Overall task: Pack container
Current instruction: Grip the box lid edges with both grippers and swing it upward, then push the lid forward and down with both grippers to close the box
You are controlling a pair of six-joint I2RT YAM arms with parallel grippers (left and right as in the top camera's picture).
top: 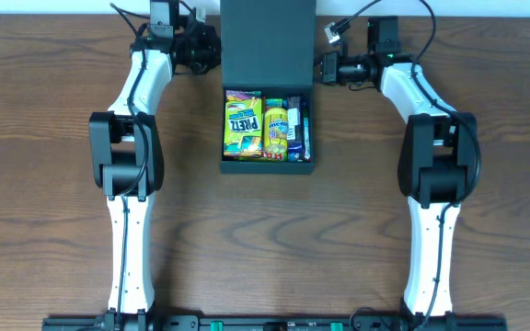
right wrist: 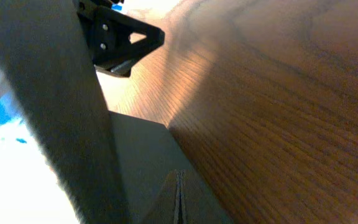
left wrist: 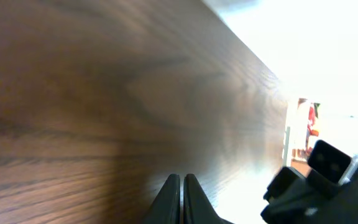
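Overhead, the container (top: 267,168) is sitting full, lid (top: 267,41) standing open, waiting to be closed. The left tool (left wrist: 182,193) and right tool (right wrist: 179,194) are flanking it, pinched shut and empty.

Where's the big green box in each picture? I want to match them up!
Overhead: the container sits at the top middle, lid open, with snacks inside.
Left wrist: the container is not in this picture.
Right wrist: the container fills the left side, very close and blurry.
Shared landmark: the brown wooden table shows in all three views.
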